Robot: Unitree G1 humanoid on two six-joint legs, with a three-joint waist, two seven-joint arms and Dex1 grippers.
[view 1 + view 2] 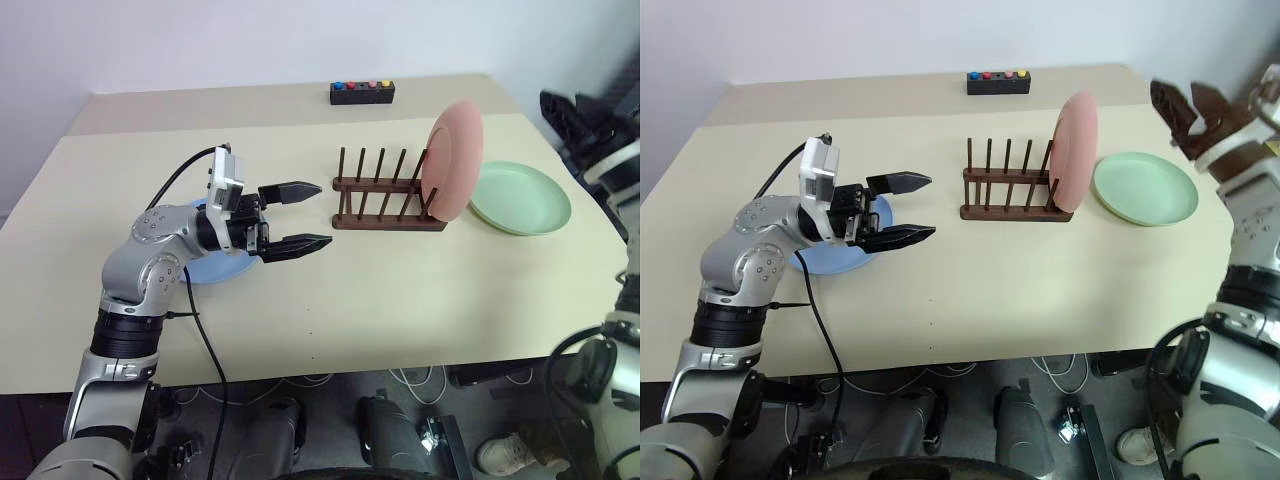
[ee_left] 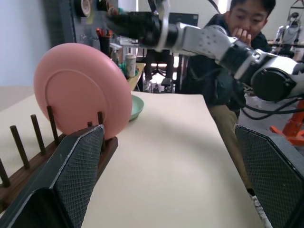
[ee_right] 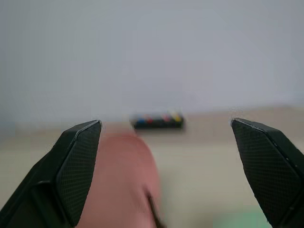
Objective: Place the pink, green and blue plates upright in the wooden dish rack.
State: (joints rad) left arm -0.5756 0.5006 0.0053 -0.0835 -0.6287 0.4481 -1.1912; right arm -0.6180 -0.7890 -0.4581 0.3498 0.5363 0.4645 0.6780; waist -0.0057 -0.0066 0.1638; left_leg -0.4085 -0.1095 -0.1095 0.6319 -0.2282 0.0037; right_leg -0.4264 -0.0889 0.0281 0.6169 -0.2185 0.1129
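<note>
The pink plate (image 1: 455, 160) stands upright in the right end of the wooden dish rack (image 1: 385, 200). Flat on the table just right of the rack lies the green plate (image 1: 520, 197). The blue plate (image 1: 215, 265) lies flat at the left, mostly hidden under my left arm. My left gripper (image 1: 305, 215) hovers open above the table left of the rack, pointing toward it, nothing between its fingers. My right gripper (image 1: 1185, 105) hangs open and empty in the air right of the pink plate, above the green plate's far side.
A black box with coloured buttons (image 1: 362, 92) sits at the table's far edge behind the rack. A person (image 2: 237, 28) sits beyond the table's right side. A black cable (image 1: 205, 340) runs from my left arm over the table's front edge.
</note>
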